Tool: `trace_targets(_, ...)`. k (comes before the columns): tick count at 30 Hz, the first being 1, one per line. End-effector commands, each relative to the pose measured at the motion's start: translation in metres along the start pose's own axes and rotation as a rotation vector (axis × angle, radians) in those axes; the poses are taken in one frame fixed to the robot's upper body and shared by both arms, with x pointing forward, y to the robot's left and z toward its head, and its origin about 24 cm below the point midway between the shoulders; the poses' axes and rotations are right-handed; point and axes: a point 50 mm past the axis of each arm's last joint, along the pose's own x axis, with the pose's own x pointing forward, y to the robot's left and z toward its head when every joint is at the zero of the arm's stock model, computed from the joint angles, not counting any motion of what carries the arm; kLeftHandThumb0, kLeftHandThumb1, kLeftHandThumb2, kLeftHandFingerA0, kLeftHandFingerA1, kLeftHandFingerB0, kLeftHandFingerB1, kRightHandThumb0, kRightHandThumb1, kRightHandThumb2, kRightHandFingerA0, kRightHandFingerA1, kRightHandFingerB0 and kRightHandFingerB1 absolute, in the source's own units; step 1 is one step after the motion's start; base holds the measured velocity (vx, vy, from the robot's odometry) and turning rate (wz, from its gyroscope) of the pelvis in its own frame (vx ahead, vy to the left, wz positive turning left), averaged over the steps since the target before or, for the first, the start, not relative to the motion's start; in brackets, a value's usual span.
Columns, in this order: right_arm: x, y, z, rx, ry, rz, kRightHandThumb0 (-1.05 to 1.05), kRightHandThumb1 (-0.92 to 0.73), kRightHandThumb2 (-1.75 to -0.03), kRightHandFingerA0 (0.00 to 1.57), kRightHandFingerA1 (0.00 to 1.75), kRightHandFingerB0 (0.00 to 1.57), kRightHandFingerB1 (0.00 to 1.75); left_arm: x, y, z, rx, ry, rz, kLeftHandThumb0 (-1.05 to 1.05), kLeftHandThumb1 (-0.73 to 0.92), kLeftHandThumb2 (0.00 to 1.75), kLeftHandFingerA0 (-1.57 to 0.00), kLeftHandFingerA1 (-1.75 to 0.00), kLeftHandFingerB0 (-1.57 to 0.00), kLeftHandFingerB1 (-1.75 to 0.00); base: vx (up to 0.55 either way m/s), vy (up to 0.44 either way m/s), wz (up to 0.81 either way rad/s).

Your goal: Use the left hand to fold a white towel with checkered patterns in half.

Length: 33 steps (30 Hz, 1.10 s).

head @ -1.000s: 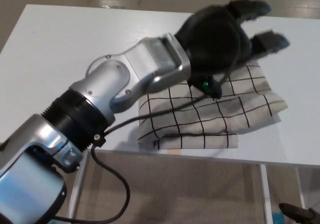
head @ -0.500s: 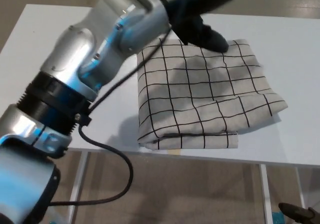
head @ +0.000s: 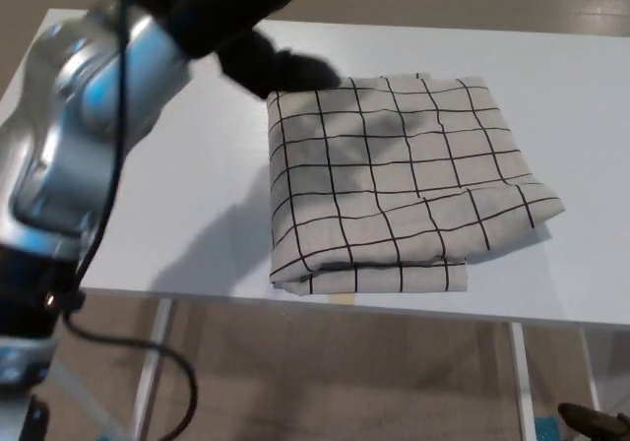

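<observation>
The folded towel point(head: 394, 180) lay on the white table point(head: 148, 215), right of the blurred left hand point(head: 236, 18); its finger state I couldn't tell.

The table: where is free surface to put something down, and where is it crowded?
The white table is bare right of the checkered towel, out to the right edge, and along the far edge behind it. Left of the towel it is also bare, but the left hand and its arm hang over that part. The front edge is crowded: the towel reaches nearly to it.
</observation>
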Motion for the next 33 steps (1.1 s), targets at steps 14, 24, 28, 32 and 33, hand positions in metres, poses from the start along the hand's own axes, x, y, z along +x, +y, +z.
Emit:
trace_targets(14, 0.003, -0.06, -0.004, 0.091, 0.136, -0.222, -0.17, -0.57, -0.57, 0.56, 0.51, 0.57, 0.5, -0.275, -0.02, 0.032, -1.176, 0.183, -0.145, -0.42, 0.38, 0.53, -0.46, -0.36, -0.45, -0.35, 0.0, 0.0, 0.0)
trace_targets(24, 0.015, -0.051, -0.003, 0.134, 0.121, -0.229, -0.15, -0.57, -0.56, 0.58, 0.51, 0.57, 0.51, -0.296, -0.029, 0.017, -1.184, 0.34, -0.112, -0.42, 0.36, 0.52, -0.84, -0.47, -0.58, -0.39, 0.0, 0.0, 0.0)
trace_targets(28, 0.014, -0.045, -0.007, 0.135, 0.127, -0.205, -0.15, -0.57, -0.56, 0.58, 0.51, 0.57, 0.51, -0.307, -0.046, 0.006, -1.21, 0.437, -0.095, -0.48, 0.31, 0.64, -0.95, -0.61, -0.62, -0.49, 0.0, 0.0, 0.0)
trace_targets(32, 0.01, -0.045, -0.012, 0.143, 0.139, -0.195, -0.14, -0.58, -0.57, 0.59, 0.52, 0.57, 0.51, -0.329, -0.094, -0.013, -1.173, 0.718, -0.127, -0.48, 0.35, 0.56, -0.94, -0.52, -0.84, -0.48, 0.0, 0.0, 0.0)
trace_targets(33, 0.011, -0.045, -0.012, 0.146, 0.139, -0.198, -0.14, -0.58, -0.57, 0.59, 0.52, 0.57, 0.51, -0.335, -0.108, -0.017, -1.158, 0.789, -0.134, -0.54, 0.28, 0.62, -0.92, -0.56, -0.82, -0.53, 0.0, 0.0, 0.0)
